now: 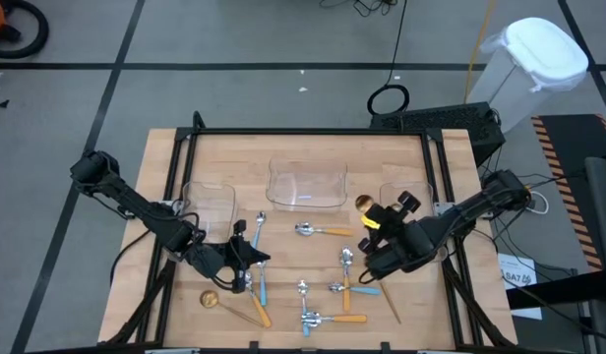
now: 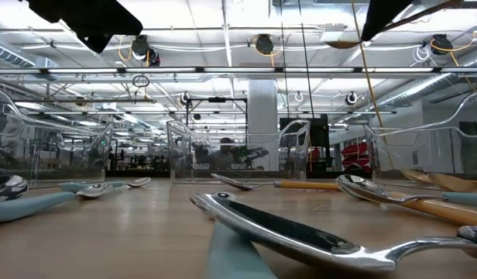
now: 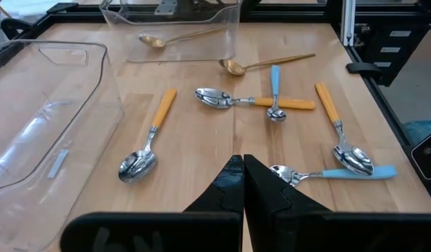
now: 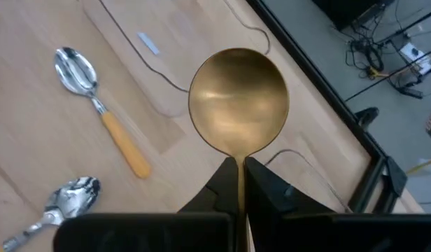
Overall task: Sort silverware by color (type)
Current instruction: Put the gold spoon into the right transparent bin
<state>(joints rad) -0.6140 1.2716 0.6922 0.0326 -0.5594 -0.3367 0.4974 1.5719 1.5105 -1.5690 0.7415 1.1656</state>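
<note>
My right gripper is shut on an all-gold spoon, held up near the right clear tray; in the high view the spoon's bowl shows beside that tray. My left gripper is shut with nothing in it, over the table's near left. Loose on the wood lie orange-handled spoons, blue-handled spoons and gold spoons. One more gold spoon lies flat in a clear tray. My right gripper pinches the gold spoon's handle just below the bowl between its two fingers. The fingers lie along the handle, slanting downward. The round bowl sticks out past the fingertips, its hollow side facing the wrist camera, and the spoon is lifted clear of the table.
Three clear plastic trays stand along the far part of the table: left, middle and right. Black frame rails border the tabletop. Several spoons lie crossed near the front middle.
</note>
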